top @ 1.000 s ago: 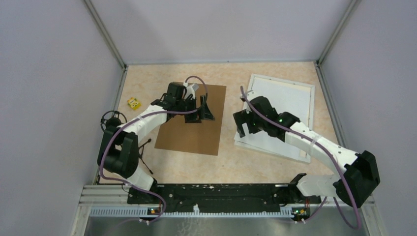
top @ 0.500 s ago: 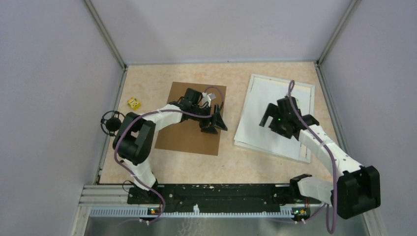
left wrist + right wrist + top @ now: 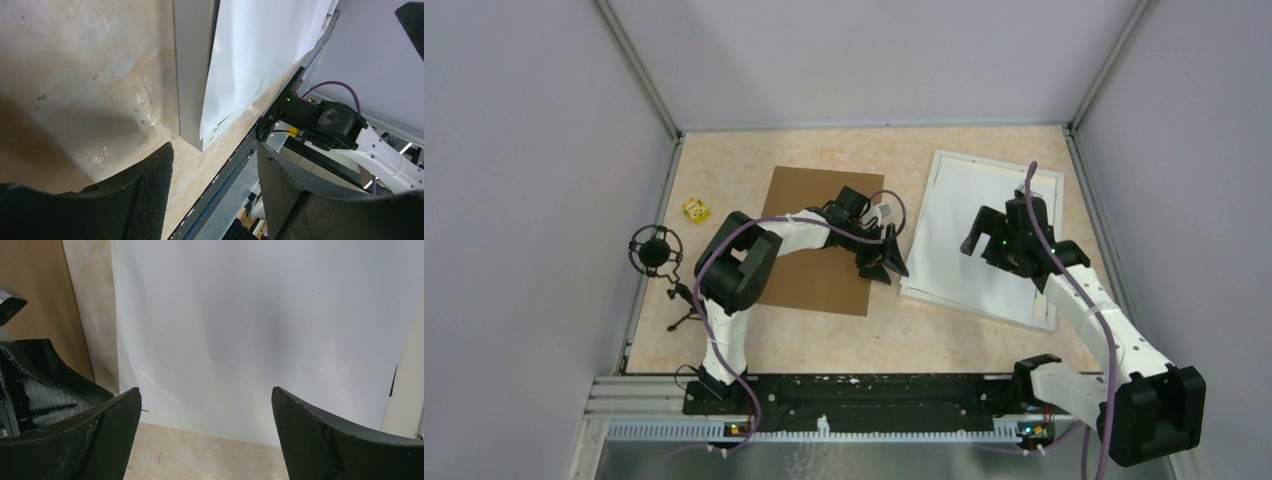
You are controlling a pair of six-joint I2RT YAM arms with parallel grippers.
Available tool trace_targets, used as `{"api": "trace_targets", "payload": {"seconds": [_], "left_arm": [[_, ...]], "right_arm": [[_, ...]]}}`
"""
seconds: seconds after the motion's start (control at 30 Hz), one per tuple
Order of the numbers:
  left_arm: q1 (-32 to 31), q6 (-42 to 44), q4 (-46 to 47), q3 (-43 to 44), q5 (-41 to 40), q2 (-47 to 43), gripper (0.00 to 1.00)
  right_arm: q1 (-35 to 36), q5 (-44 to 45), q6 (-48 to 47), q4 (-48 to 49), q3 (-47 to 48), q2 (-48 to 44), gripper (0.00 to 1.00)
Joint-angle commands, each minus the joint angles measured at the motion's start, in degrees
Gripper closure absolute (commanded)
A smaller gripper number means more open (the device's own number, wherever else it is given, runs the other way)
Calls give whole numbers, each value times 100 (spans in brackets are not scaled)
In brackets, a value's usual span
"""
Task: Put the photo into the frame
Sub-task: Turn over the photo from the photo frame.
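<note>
Writing first: the only printed thing in sight is a small yellow item point(image 3: 696, 210) at the far left of the table point(image 3: 724, 160), and its markings are too small to read.

Now the edges. The left gripper point(image 3: 887, 265) hangs low over the bare strip of table between the brown board point(image 3: 804, 195) and the frame point(image 3: 1000, 160), right at the board's right edge. Its jaws are apart with nothing between them. Its wrist camera shows the near-left corner of a white sheet point(image 3: 260, 50) jutting out past a pale grey band underneath.

That sheet lies slightly skewed across the frame, leaving the far and right bars showing. Its blank side is up, and whether it is the photo's back I cannot tell.

The right gripper point(image 3: 982, 228) hovers above the sheet, jaws spread wide and holding nothing.

As for room, there is open table along the near side of the board and frame. Only a narrow gap separates the frame's right bar from the right wall. A round black stand point(image 3: 654, 250) sits at the left edge, close to the yellow item and the left arm's elbow.
</note>
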Motion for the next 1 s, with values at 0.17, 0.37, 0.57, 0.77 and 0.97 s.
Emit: {"api": "trace_targets", "payload": {"seconds": [0.17,0.37,0.57,0.77,0.97], "left_arm": [[-10,-214,298,404,268,267,34],[-31,-314,394,502,415,314,30],[-77,-605,708,488,785,400,28],[-77,-828,976,473,1009,335,32],[-77,-990,1102,478,995,124,42]], "right_arm": [[-19,-59,-184,339,4,-233,1],[-14,-49,-168,342,-27,-316,1],[-18,-73,-135,358,-71,-347,1],[-18,-127,-113,399,-138,-348,1],[-18,-170,-93,430,-204,-375,1]]}}
